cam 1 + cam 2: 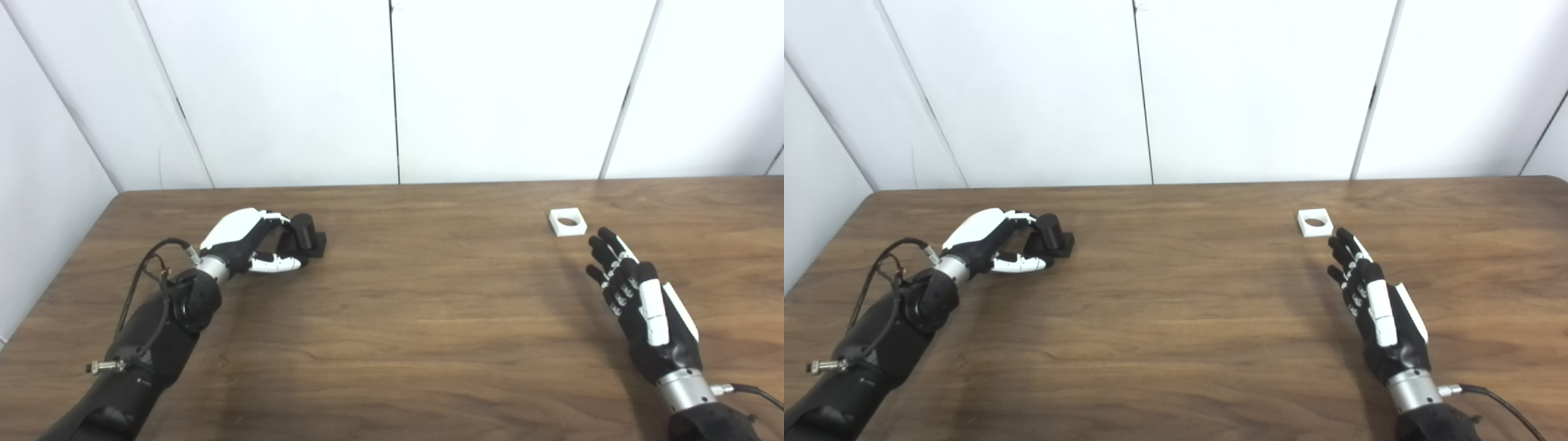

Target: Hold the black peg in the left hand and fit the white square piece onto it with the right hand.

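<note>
Seemingly both pieces are rigid moulded plastic, light and hard, so neither should deform under a grip.

From the left eye view, the black peg (304, 236) sits at the left-centre of the frame on the wooden counter (416, 306), a round post on a flat block base. The left hand (251, 242) is curled around it, fingers over the post and the thumb underneath toward the base; it looks closed on the peg, though the base appears to rest on the counter. Taking it by the base and lower post would leave the top free to receive the other piece. The white square piece (568, 221) lies flat in the right-centre of the frame, its round hole facing up. The right hand (637, 294) is open with its fingers spread, its fingertips just short of the piece and not touching.

From the right eye view, the same layout holds: peg (1051, 234) in the left hand (995, 245) at left-centre, white piece (1315, 222) just beyond the open right hand (1375, 300). The piece is thin with smooth sides, so it may slide if nudged; a pinch across 2 opposite outer edges seems the safest hold and keeps the hole clear.
</note>
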Available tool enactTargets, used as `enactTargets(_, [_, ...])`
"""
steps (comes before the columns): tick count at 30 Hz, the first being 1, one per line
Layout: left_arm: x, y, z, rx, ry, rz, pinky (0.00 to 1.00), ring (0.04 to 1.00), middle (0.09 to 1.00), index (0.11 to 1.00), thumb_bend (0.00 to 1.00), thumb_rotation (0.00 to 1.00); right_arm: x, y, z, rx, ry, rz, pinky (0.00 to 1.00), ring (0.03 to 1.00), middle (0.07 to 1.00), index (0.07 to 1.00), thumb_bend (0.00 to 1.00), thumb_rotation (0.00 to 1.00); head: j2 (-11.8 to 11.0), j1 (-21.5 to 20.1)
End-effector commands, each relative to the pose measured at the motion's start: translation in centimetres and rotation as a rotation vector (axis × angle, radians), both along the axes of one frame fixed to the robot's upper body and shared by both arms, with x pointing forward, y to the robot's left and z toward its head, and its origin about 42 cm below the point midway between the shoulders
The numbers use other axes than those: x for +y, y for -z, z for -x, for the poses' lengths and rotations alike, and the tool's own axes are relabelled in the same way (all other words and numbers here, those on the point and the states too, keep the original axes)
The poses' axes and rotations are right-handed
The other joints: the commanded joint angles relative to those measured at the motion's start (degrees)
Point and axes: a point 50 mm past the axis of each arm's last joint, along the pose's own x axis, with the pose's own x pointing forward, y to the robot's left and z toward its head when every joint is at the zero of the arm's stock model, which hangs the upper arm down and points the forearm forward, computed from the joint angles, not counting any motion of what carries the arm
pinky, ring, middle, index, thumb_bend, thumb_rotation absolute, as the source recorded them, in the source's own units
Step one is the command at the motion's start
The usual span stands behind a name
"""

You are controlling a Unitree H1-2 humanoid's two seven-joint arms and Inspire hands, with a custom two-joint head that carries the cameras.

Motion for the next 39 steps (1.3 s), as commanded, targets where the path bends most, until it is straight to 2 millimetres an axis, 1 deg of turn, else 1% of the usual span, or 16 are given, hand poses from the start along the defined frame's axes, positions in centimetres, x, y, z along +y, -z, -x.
enactTargets(1, [0.11,-3.79,-1.87,-0.116,0.011,-0.009,0.99,0.963,0.9,0.723,0.63,0.47,-0.19,3.76,2.56,0.114,0.02,-0.033,0.95,0.983,0.943,0.959,0.69,0.99,0.1,0.1])
enactTargets(4, [0.22,-3.78,-1.85,-0.121,0.011,-0.018,0.99,0.963,0.898,0.707,0.61,0.45,-0.15,3.73,2.5,0.114,0.019,-0.039,0.96,0.985,0.945,0.956,0.68,0.99,0.1,0.1])
enactTargets(15, [0.32,-3.59,-1.47,-0.122,0.001,-0.011,0.98,0.961,0.897,0.664,0.56,0.31,-0.05,3.5,2.42,0.111,0.015,-0.039,0.96,0.983,0.944,0.963,0.68,1.0,0.3,0.5])
enactTargets(25, [0.42,-3.23,-1.31,-0.117,0.004,-0.01,0.99,0.963,0.893,0.639,0.55,0.33,0.01,3.47,2.53,0.111,0.013,-0.046,0.97,0.987,0.945,0.965,0.69,0.99,0.5,0.5])
enactTargets(39, [0.4,-2.95,-1.24,-0.104,0.01,-0.042,0.98,0.963,0.892,0.64,0.54,0.37,-0.05,3.45,2.43,0.116,0.016,-0.05,0.96,0.988,0.943,0.97,0.68,0.99,0.8,0.7])
